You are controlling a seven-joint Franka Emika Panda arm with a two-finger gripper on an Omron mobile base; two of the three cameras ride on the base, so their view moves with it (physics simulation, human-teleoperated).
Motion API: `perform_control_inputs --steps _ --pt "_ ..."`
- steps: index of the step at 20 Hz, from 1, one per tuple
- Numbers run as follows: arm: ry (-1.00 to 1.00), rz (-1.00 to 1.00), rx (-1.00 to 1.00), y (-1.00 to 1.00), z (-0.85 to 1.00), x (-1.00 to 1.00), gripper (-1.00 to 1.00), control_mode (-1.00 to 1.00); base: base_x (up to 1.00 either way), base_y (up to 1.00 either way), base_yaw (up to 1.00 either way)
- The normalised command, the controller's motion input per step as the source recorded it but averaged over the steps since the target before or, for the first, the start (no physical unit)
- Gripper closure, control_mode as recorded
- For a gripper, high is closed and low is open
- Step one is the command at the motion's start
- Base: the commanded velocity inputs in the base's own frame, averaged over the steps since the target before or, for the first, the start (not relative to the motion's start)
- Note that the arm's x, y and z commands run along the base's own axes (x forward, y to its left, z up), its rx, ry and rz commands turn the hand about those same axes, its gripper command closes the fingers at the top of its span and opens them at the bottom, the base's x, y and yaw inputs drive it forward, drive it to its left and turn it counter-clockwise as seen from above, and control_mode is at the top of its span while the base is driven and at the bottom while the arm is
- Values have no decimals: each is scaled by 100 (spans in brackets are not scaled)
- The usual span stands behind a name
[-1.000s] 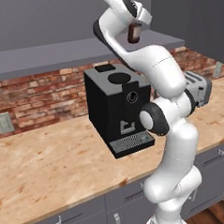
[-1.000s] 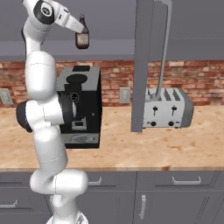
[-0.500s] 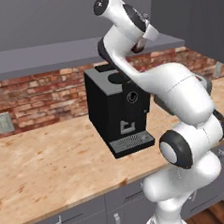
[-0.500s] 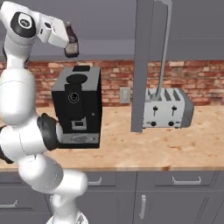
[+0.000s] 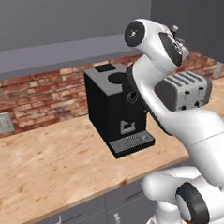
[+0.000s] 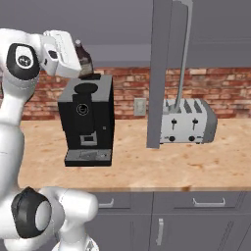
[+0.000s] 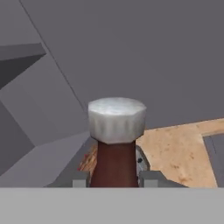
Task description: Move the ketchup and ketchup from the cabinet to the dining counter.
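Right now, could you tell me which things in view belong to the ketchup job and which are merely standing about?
Job:
ketchup bottle, held in the gripper
open cabinet door

Standing about:
coffee machine
toaster
wall socket

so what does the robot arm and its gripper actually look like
A glossy white arm of rounded, tube-like segments with dark grey-black discs and rings at the joints. The hand is a boxy white block; the gripper ends in two small squared grey fingertips. No cables are visible.
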Motion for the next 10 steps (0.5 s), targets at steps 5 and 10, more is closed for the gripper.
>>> perform_control_inputs --steps 5,10 --pt "1 10 0 -11 0 -100 100 -100 0 0 0" --pt "21 25 0 2 0 -96 100 -100 0 0 0"
